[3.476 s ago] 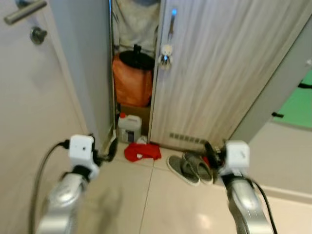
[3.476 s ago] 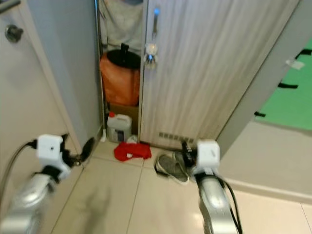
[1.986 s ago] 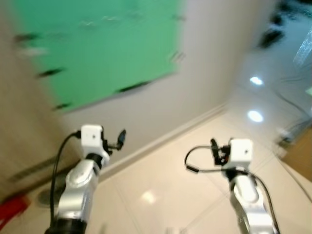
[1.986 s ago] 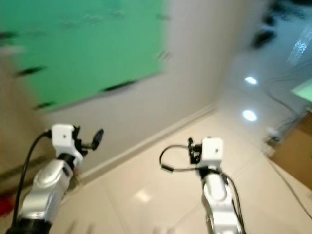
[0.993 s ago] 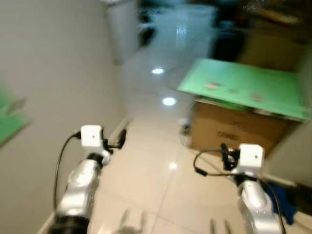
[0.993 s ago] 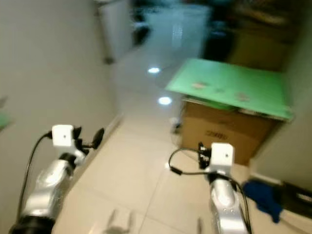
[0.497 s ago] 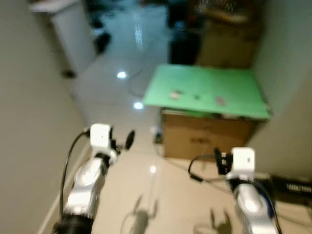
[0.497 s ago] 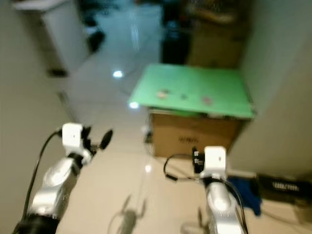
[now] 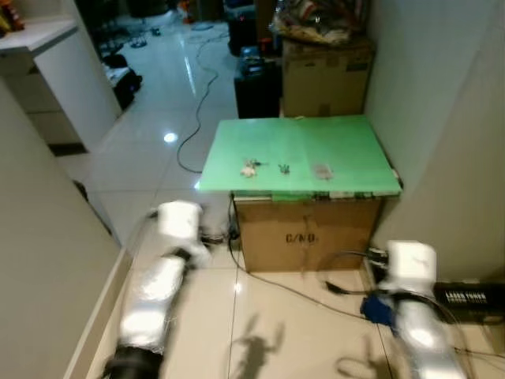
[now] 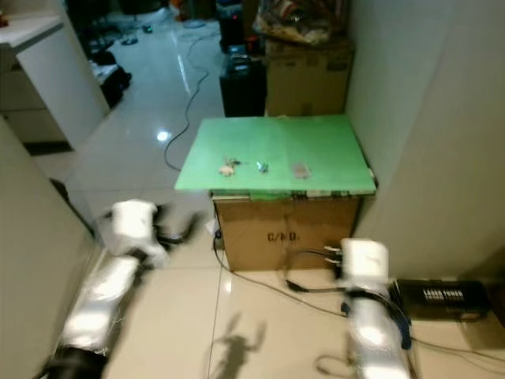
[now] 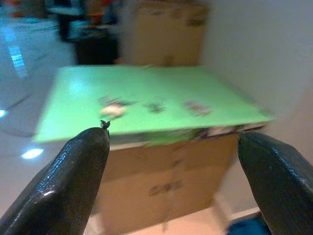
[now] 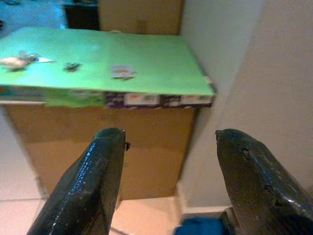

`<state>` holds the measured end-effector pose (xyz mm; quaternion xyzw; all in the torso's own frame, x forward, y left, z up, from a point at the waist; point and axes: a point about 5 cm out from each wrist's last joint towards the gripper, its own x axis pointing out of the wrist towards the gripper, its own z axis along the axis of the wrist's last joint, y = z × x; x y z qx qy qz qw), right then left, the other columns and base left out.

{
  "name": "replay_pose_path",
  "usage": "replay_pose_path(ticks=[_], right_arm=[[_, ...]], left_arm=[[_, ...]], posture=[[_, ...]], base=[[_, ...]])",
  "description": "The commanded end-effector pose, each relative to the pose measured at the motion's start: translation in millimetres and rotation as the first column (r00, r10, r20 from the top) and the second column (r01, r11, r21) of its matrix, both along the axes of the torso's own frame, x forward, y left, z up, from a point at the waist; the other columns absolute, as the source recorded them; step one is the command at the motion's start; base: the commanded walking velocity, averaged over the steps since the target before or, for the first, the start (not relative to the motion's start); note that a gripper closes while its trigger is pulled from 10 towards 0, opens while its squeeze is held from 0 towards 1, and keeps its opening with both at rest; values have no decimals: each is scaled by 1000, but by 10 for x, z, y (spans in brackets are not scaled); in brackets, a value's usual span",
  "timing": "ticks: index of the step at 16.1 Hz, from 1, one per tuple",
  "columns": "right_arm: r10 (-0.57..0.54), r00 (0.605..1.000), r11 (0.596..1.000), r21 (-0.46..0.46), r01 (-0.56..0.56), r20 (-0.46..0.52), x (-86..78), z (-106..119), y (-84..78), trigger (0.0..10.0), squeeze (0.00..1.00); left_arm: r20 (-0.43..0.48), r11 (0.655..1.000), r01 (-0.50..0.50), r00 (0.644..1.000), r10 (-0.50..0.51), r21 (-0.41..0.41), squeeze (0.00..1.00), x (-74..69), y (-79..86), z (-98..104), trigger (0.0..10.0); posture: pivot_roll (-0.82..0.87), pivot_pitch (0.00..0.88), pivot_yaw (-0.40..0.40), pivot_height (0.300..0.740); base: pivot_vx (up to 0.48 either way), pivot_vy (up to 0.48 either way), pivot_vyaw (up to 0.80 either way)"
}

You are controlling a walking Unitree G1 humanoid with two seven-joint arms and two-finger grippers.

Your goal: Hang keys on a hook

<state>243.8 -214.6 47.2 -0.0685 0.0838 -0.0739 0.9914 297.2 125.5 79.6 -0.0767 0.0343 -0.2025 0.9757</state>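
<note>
- Now the head camera is looking down at a brown cardboard box [image 9: 308, 233] topped by a flat green board [image 9: 300, 154], standing against a pale wall [image 9: 442, 118].
- Lying on that green board are a small pale bunch of keys [image 9: 251, 166], a tiny dark item [image 9: 283, 167] beside it, and a small greyish tag [image 9: 322, 170]; all are too small to make out further.
- Hovering low before the box, the left pincer [image 11: 176, 166] is standing wide open, its black fingers [image 11: 73, 181] gripping nothing.
- Likewise the right pincer [image 12: 168, 171] is gaping wide and empty, facing the box's front.
- Trailing over the glossy beige tiled floor [image 9: 150, 166] is a dark cable [image 9: 193, 110].
- Sitting behind is another cardboard box [image 9: 325, 75].
</note>
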Motion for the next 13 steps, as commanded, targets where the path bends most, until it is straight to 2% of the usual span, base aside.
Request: replay_pose_path(ticks=[1,10,13], right_arm=[[44,999,999,14,-44,30,80,57,153,10000,0],[45,999,999,6,-45,28,57,50,169,10000,0],[41,999,999,8,-41,25,47,44,175,10000,0]], left_arm=[[6,999,-41,999,40,34,0,14,176,11,10000],[-7,999,-10,1000,10,46,0,-1,144,-21,10000],[-25,1000,2,1000,-1,27,0,-8,140,-35,10000]], posture=[[-127,0,94,740],[-137,0,107,740],[-137,0,108,740]], base=[[480,0,0],[480,0,0],[480,0,0]])
